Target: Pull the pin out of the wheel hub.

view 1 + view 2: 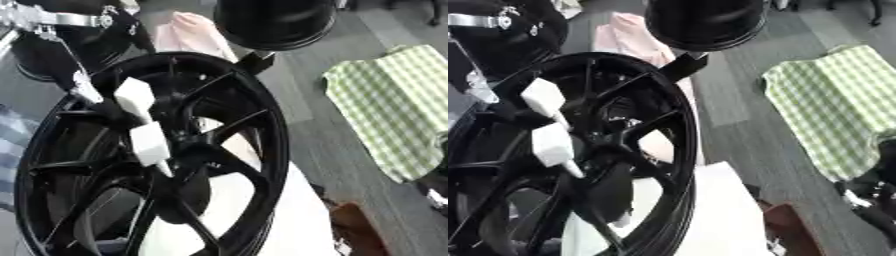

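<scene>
The black wheel hub (157, 160) fills most of both views, standing tilted on its rim, its spokes running in to a dark centre. The robot's left hand (144, 125) reaches in from the upper left to the rim of the hub; it is black and silver with small white fingertips, and its fingers point down toward the centre. I cannot tell whether those fingers are curled round anything, because the dark hand merges with the dark spokes. A pale, slim tip (164, 169) shows beyond the hand, close to the hub's centre; it may be a pin or part of a finger, and I cannot say which. The right hand shows in part at the lower right edge of both views.

As a judgement, the task is at its start or in the reaching stage: the hand is still at the hub's upper left rim, short of the pins, but nothing is visibly drawn clear of the hub, so the pull itself is left to do.

Beyond the hand, a second black wheel (276, 20) stands at the top of the view. Well to the right of the hand, a green checked cloth (394, 105) lies on the grey floor (302, 100). Behind the hub there is a pink cloth (192, 35), and below it a white surface (293, 220).
</scene>
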Robot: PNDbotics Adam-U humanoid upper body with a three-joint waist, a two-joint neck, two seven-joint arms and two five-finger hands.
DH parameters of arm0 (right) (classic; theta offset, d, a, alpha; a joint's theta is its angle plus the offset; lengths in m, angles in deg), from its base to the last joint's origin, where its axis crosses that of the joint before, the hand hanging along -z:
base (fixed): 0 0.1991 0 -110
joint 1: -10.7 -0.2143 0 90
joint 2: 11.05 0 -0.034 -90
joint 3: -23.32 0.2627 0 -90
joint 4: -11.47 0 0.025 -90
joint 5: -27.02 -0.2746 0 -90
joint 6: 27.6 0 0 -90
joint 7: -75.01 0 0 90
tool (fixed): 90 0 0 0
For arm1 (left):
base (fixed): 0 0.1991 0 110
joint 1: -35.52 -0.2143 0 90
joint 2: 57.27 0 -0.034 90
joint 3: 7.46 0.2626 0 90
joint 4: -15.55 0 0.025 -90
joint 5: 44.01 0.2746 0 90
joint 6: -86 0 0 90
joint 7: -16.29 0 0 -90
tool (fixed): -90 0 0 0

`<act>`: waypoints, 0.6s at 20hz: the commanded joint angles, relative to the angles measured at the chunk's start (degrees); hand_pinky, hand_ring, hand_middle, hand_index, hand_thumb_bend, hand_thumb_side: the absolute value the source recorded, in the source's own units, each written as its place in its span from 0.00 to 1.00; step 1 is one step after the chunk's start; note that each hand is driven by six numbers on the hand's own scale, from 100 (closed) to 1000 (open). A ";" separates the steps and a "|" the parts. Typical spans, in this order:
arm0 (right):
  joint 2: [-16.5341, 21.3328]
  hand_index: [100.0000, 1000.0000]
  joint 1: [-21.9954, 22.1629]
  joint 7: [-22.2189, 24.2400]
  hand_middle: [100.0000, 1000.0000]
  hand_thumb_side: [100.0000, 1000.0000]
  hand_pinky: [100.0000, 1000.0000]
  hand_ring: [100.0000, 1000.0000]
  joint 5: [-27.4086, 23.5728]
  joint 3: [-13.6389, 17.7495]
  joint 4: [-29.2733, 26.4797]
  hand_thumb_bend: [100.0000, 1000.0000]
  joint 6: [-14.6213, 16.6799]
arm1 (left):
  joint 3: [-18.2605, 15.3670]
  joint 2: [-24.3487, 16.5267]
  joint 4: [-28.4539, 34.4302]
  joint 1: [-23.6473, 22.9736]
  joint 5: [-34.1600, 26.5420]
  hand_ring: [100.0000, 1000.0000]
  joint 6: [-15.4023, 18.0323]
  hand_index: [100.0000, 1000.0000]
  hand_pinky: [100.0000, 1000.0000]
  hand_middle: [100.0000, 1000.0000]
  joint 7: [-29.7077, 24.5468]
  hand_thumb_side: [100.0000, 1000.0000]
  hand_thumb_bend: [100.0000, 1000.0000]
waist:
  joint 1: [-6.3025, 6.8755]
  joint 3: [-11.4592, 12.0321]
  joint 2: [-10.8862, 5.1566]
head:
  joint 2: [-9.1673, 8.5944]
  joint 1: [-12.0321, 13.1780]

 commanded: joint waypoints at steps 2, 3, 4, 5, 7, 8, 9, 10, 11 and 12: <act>1.75 0.64 -0.37 0.16 0.46 0.22 0.44 0.62 -0.06 -0.01 -0.85 0.46 0.03 | -1.47 0.66 -3.31 1.97 1.78 0.82 11.23 0.84 0.85 0.77 -8.95 0.37 0.78 | -0.65 -0.12 -1.21 | -0.86 -0.07; 1.73 0.64 -0.41 0.18 0.46 0.22 0.44 0.62 -0.06 -0.02 -0.86 0.46 0.02 | -1.48 1.04 -4.11 2.06 1.89 0.82 11.66 0.84 0.85 0.77 -8.95 0.37 0.78 | -0.66 -0.15 -1.18 | -0.88 -0.04; 1.71 0.64 -0.44 0.18 0.46 0.22 0.44 0.62 -0.05 -0.04 -0.86 0.46 0.01 | -1.38 1.42 -4.90 2.11 1.85 0.82 12.11 0.84 0.85 0.76 -8.95 0.38 0.77 | -0.66 -0.19 -1.16 | -0.90 0.01; 1.71 0.64 -0.46 0.18 0.46 0.22 0.44 0.62 -0.05 -0.05 -0.86 0.46 0.01 | -1.22 1.71 -5.57 2.14 1.74 0.82 12.56 0.84 0.85 0.76 -8.95 0.38 0.76 | -0.66 -0.22 -1.14 | -0.92 0.05; 1.70 0.64 -0.51 0.17 0.46 0.21 0.44 0.62 -0.06 -0.07 -0.87 0.46 -0.01 | -0.75 2.11 -6.63 2.09 1.57 0.82 13.52 0.84 0.84 0.75 -8.95 0.37 0.75 | -0.65 -0.27 -1.12 | -0.94 0.12; 1.70 0.64 -0.53 0.17 0.46 0.21 0.44 0.62 -0.06 -0.08 -0.87 0.46 -0.01 | -0.59 2.29 -7.17 2.06 1.49 0.82 13.95 0.84 0.84 0.75 -8.95 0.36 0.74 | -0.65 -0.29 -1.12 | -0.96 0.14; 1.69 0.64 -0.55 0.18 0.46 0.21 0.44 0.62 -0.07 -0.09 -0.87 0.46 -0.02 | -0.49 2.49 -7.71 2.05 1.48 0.82 14.34 0.84 0.84 0.74 -8.95 0.35 0.74 | -0.66 -0.30 -1.12 | -0.95 0.17; 1.69 0.64 -0.57 0.19 0.46 0.21 0.44 0.62 -0.07 -0.10 -0.88 0.46 -0.02 | -0.42 2.70 -8.25 2.06 1.57 0.81 14.73 0.83 0.83 0.72 -8.95 0.34 0.73 | -0.68 -0.31 -1.12 | -0.94 0.20; 1.68 0.64 -0.58 0.19 0.46 0.21 0.44 0.62 -0.08 -0.10 -0.88 0.46 -0.03 | -0.38 2.91 -8.76 2.09 1.75 0.80 15.13 0.83 0.83 0.71 -8.95 0.32 0.73 | -0.70 -0.33 -1.12 | -0.93 0.24; 1.67 0.64 -0.58 0.19 0.46 0.21 0.44 0.62 -0.08 -0.11 -0.88 0.46 -0.03 | -0.39 3.08 -9.16 2.12 2.04 0.80 15.50 0.82 0.82 0.71 -8.95 0.31 0.72 | -0.71 -0.33 -1.12 | -0.91 0.29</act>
